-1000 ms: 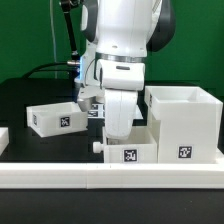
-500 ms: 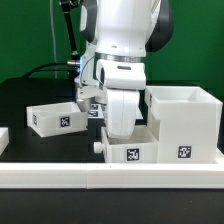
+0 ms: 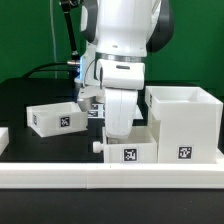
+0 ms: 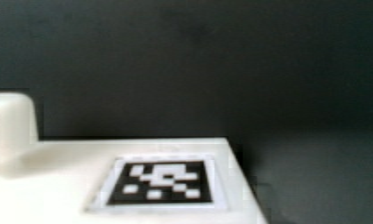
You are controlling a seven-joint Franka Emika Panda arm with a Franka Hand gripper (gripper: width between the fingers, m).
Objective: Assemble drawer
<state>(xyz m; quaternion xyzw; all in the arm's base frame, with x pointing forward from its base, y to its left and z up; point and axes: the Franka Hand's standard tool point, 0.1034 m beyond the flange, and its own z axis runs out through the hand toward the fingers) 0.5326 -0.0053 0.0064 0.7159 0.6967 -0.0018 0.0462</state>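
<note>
The drawer's tall white housing [image 3: 185, 123] stands at the exterior view's right. One shallow white tray [image 3: 130, 151], with a tag on its front and a small knob [image 3: 97, 147] at its side, sits right beside the housing. The second tray [image 3: 55, 117] lies apart at the left. My gripper [image 3: 119, 130] hangs straight down just behind the front tray's near wall. Its fingertips are hidden by the hand and the tray. The wrist view shows only a white tagged face [image 4: 165, 182] and a white knob [image 4: 9, 130], with no fingers in it.
A long low white rail [image 3: 100, 177] runs along the table's front edge, just before the tray and housing. A white corner [image 3: 3, 138] shows at the far left. The table top is black, with a green wall behind.
The hand has shifted only slightly above the front tray. Both trays and the housing stay where they were.
</note>
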